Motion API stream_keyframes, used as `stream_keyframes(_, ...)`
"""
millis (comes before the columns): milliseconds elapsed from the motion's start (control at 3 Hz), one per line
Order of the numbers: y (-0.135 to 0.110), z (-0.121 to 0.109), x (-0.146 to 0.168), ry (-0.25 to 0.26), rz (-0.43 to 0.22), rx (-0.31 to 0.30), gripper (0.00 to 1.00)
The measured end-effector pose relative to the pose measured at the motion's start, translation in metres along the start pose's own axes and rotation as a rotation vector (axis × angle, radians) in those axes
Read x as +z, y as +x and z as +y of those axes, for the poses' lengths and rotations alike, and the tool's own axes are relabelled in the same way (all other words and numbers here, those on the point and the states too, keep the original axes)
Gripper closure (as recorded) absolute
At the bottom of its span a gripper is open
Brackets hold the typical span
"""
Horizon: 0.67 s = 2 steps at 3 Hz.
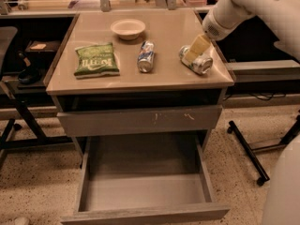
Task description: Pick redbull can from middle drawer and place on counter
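The redbull can (200, 64), slim and silvery with a shiny end, lies on its side on the beige counter (164, 78) near the right edge. My gripper (192, 56), pale yellow, reaches down from the upper right and sits right over the can's left half, touching or nearly touching it. The white arm (234, 8) comes in from the top right. The middle drawer (145, 214) is pulled fully out below, and its grey inside holds nothing.
On the counter are a blue-and-silver can (146, 56) at the centre, a green snack bag (96, 60) at the left and a white bowl (128, 28) at the back. The scratched drawer front (140, 121) is shut. A black stand (248, 153) is on the floor to the right.
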State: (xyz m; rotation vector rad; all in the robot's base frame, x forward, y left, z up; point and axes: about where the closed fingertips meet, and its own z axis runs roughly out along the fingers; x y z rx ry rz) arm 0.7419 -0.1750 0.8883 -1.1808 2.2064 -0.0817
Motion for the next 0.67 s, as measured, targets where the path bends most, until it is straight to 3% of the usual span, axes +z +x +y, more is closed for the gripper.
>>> stream_keyframes(333, 0.01, -0.055, -0.09, 0.193, 0.016, 0.084, 0.0)
stream_keyframes(667, 0.021, -0.101, -0.207, 0.416, 0.067, 0.19, 0.0)
